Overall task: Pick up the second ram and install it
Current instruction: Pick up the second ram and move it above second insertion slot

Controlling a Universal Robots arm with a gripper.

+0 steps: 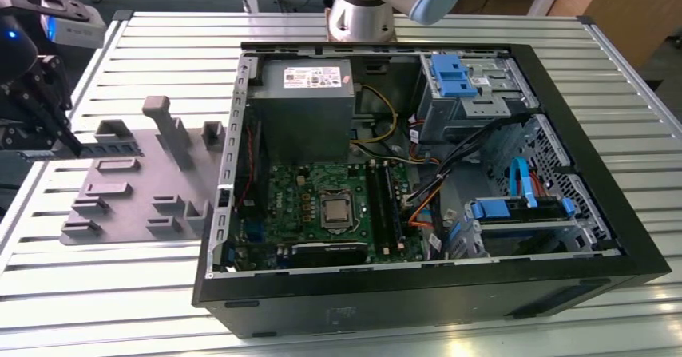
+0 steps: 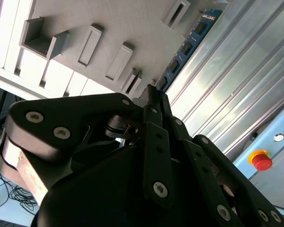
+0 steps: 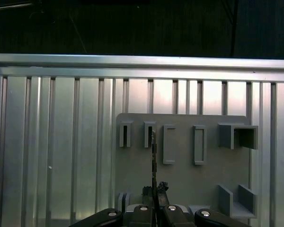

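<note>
Second ram (image 2: 191,39), a slim flat board in dark blue-green with small dark chips in a row, sits pinched near its middle in the hand (image 2: 154,93), whose black metal fingers are drawn in narrow on it. In the first wrist view it shows edge-on as a thin dark line (image 3: 154,151) over the tray (image 3: 180,184), close to a pair of slotted blocks; whether it touches them I cannot tell. That tray is matte grey plastic with square upright blocks and narrow pockets. It lies on a surface (image 1: 117,293) of ribbed, shiny aluminium slats. In the exterior view the hand hangs at the exterior view's left, well apart from the open black computer case (image 1: 426,293), where a green circuit board (image 1: 303,197), coloured cables and blue plastic clips show. A red push button (image 2: 260,159) on a yellow base sits beyond the slats, and pale wooden furniture stands behind.
</note>
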